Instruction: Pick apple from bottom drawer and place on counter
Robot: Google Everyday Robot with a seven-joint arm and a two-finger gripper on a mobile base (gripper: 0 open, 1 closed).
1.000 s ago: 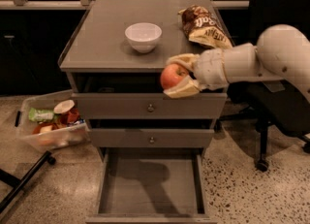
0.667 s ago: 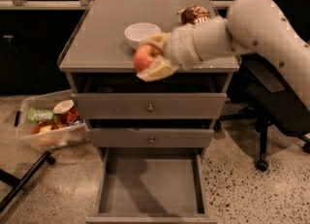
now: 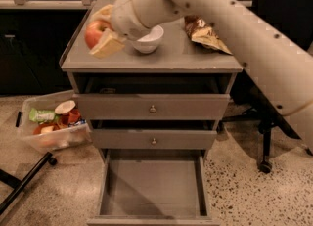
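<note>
My gripper is shut on the apple, a small red-orange fruit with paler patches. It holds the apple well above the left part of the counter, to the left of the white bowl. My pale arm reaches in from the upper right across the counter. The bottom drawer stands pulled open at the foot of the cabinet, and its grey floor is bare.
A brown snack packet lies on the right of the counter. Two shut drawer fronts with round knobs sit above the open drawer. A clear bin of food packets stands on the floor at left. An office chair is at right.
My gripper has carried the apple from the front right of the cabinet up and leftward across the counter, past the bowl, to its left part.
</note>
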